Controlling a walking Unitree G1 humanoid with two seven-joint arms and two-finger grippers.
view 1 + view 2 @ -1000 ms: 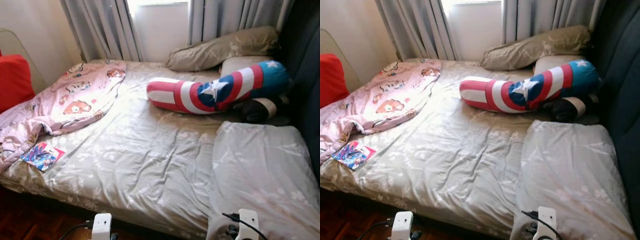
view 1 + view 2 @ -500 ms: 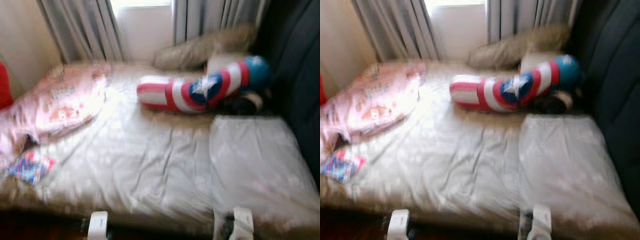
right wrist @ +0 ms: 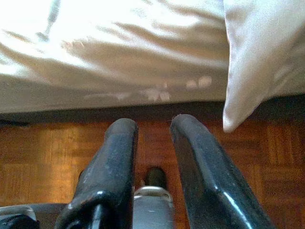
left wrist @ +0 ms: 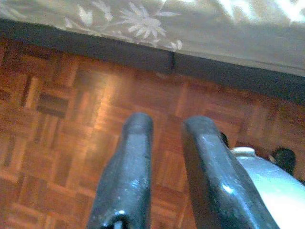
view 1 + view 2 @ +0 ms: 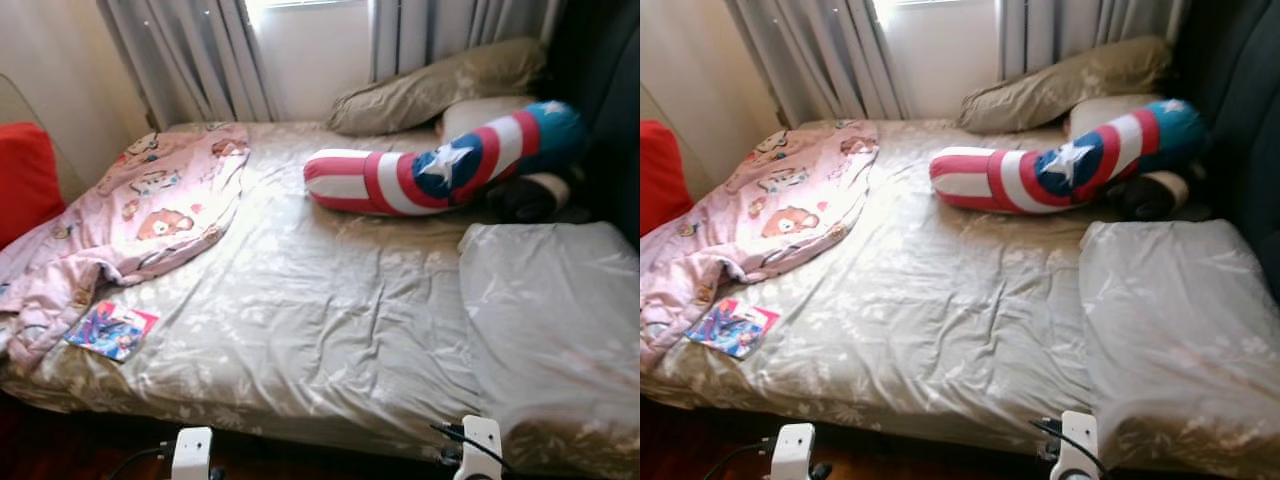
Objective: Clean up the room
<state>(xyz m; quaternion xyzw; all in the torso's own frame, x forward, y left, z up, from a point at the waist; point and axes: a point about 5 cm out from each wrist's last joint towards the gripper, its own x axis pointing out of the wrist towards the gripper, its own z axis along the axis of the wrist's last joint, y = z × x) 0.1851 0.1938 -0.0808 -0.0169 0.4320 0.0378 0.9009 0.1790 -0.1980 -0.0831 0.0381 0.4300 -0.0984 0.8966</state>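
Parquet floor (image 4: 71,109) under both claws, left claw (image 4: 164,126) and right claw (image 3: 152,126) slightly spread, empty

Three pillows (image 5: 545,320) on the bed (image 5: 300,300); one striped bolster (image 5: 440,170); one pink blanket (image 5: 130,215); one booklet (image 5: 110,330); one red cushion (image 5: 25,180).

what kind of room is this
A bedroom, most likely a child's. A bed with a floral sheet holds pillows, a pink bear-print blanket and a Captain America bolster, with curtains over the window behind it.
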